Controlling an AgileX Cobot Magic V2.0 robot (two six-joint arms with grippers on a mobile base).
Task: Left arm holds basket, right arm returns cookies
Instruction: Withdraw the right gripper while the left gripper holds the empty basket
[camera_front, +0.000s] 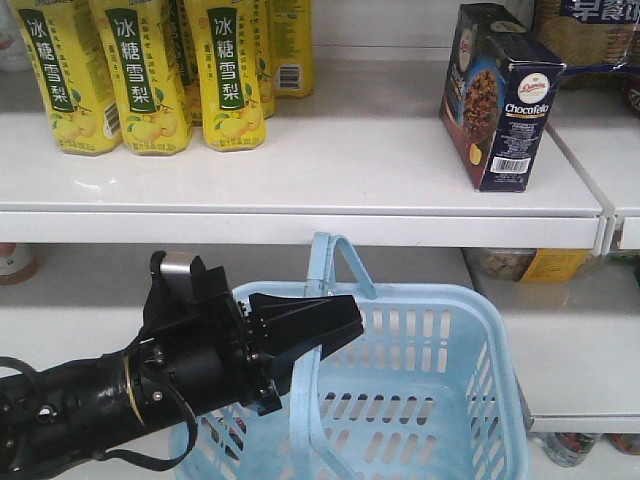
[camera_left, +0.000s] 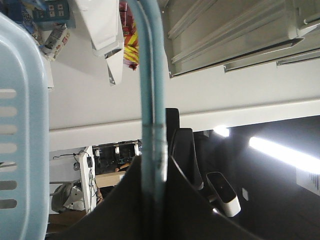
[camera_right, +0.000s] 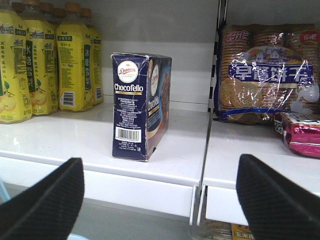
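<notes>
Standing upright on the white shelf (camera_right: 100, 145), the cookies (camera_right: 140, 105) sit ahead of your right gripper (camera_right: 160, 200), between and beyond its two fingers (camera_right: 45, 200), which are spread wide apart with nothing between them. Note the box: tall dark navy cardboard, sharp corners, white lettering over a barcode on the narrow face, a cookie picture on the broad side. It rests close to the shelf's front lip, near the divider seam to its right. Yellow drink bottles (camera_right: 55, 60) stand well apart beyond the left finger; glossy biscuit packs (camera_right: 265, 75) lie beyond the right finger, past the seam. Bare shelf surrounds the box on all sides. Your left gripper (camera_front: 300, 330), a black wedge, is clamped on one looped handle (camera_left: 150, 75) of the light blue slotted plastic basket (camera_front: 450, 400), the smooth bar running straight through its closed fingers.
</notes>
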